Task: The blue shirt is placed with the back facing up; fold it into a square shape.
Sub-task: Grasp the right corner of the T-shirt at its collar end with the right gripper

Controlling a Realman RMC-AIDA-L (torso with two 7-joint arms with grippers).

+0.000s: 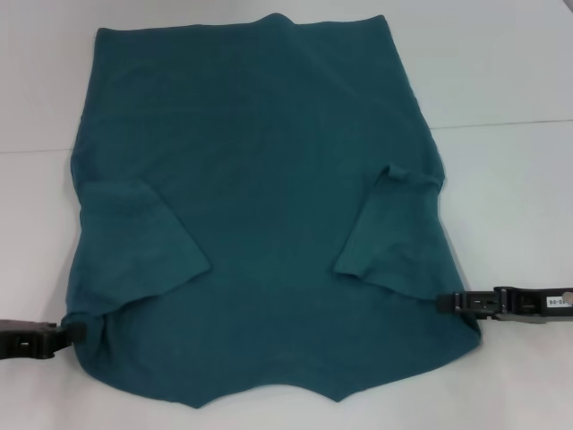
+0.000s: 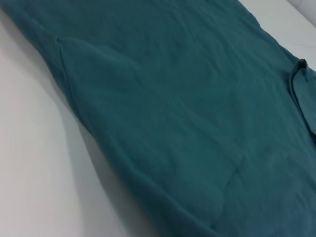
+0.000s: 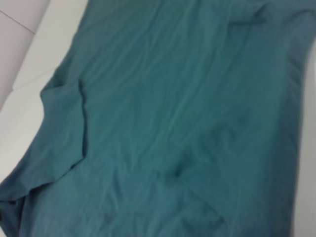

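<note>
Blue shirt point(image 1: 269, 197): spread flat across the middle of the white worktop point(image 1: 510, 72), plain side up, no lettering in sight; wide straight edge toward 12 o'clock, scalloped edge with a curved dip toward 6 o'clock.
Sleeves: both folded inward onto the body; left sleeve point(image 1: 143, 237) lying at about 9 o'clock of the shirt's middle, right sleeve point(image 1: 380, 224) at about 3 o'clock, each slanting toward the centre.
Left tool point(image 1: 76, 330): low at 8 o'clock of the head view, lying level with the worktop, tip touching the shirt's near left corner; cloth bunched slightly at the tip; pinching the cloth.
Right tool point(image 1: 445, 303): at 4 o'clock of the head view, also level, tip meeting the shirt's near right edge; closure of the fingers cannot be told.
Left wrist view: shirt point(image 2: 187, 118) filling most of the frame, soft creases, bare worktop point(image 2: 34, 163) alongside its edge.
Right wrist view: shirt point(image 3: 177, 118) with one folded sleeve lying on top, strip of worktop point(image 3: 29, 54) beyond the hem.
</note>
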